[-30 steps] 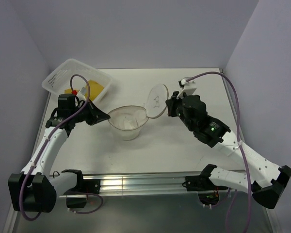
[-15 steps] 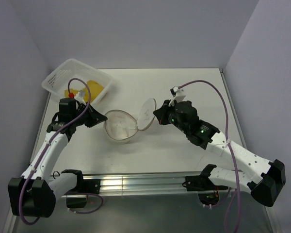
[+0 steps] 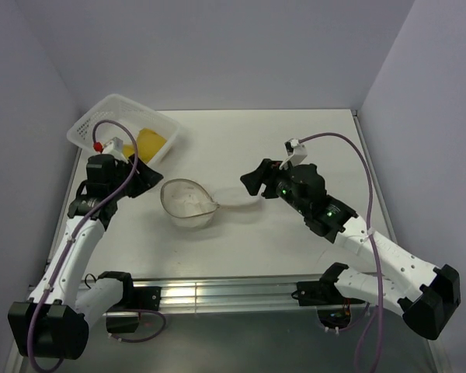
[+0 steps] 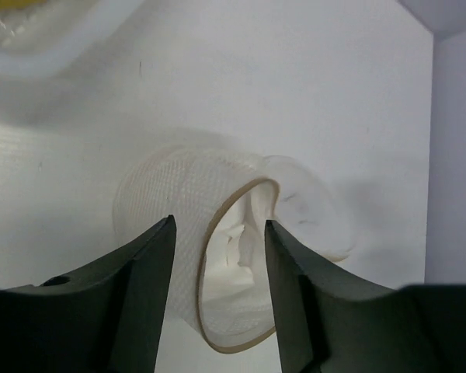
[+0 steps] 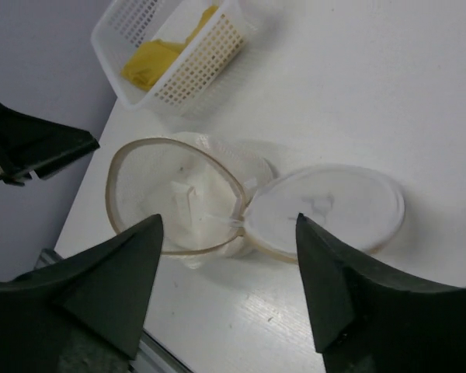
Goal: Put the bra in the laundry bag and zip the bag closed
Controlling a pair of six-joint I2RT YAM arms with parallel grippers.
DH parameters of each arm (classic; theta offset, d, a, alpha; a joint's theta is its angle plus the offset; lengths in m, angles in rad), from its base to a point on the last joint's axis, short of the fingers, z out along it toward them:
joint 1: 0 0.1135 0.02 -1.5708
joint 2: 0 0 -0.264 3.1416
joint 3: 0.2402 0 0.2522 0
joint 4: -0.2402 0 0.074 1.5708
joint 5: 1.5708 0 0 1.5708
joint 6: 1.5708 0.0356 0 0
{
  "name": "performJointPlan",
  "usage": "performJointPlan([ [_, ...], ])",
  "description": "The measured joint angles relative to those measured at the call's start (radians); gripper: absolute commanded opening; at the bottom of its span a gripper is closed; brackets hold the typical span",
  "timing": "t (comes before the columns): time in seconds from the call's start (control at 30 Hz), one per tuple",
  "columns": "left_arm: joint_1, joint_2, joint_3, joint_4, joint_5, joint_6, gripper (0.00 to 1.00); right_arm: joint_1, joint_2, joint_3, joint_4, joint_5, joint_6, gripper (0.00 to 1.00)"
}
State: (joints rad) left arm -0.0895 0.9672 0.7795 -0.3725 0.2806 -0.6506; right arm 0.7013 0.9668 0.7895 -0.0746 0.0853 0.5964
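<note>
Sitting between left end effector (image 4: 218,224) and right end effector (image 5: 227,221), both spread wide: a round, tan-rimmed mesh laundry bag (image 3: 188,203).

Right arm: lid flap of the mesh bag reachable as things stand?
Probably yes. The lid flap is open and still dropping, tilted above the table beside the hoop rim. The right gripper hangs open near it, and nothing sits between them.

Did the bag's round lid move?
Yes. The lid stood up a second ago; now it is dropping toward the table, lower in the top view, farther from the white basket.
</note>
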Motion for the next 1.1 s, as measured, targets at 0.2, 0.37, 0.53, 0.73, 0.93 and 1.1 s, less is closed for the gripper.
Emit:
performJointPlan([
  [0.2, 0.0, 0.005, 0.127, -0.004, -0.089, 0.004, 0.58, -0.004, -0.036, 0.0, 0.0, 0.0, -0.015, 0.81],
  [0.37, 0.005, 0.119, 0.285, 0.017, -0.149, 0.016, 0.57, -0.004, -0.058, -0.014, 0.018, -0.001, -0.029, 0.77],
  [0.53, 0.025, 0.325, 0.433, 0.01, -0.288, 0.065, 0.56, -0.004, -0.097, -0.109, 0.075, -0.019, -0.029, 0.75],
  [0.73, 0.073, 0.633, 0.615, -0.043, -0.428, 0.111, 0.56, -0.004, -0.119, -0.166, 0.08, -0.031, -0.037, 0.75],
  [0.93, 0.092, 0.923, 0.846, -0.154, -0.431, 0.168, 0.6, -0.004, -0.158, -0.17, 0.09, -0.027, -0.047, 0.75],
  [1.1, 0.091, 1.077, 0.989, -0.253, -0.375, 0.2, 0.61, -0.004, -0.153, -0.17, 0.092, -0.042, -0.051, 0.74],
])
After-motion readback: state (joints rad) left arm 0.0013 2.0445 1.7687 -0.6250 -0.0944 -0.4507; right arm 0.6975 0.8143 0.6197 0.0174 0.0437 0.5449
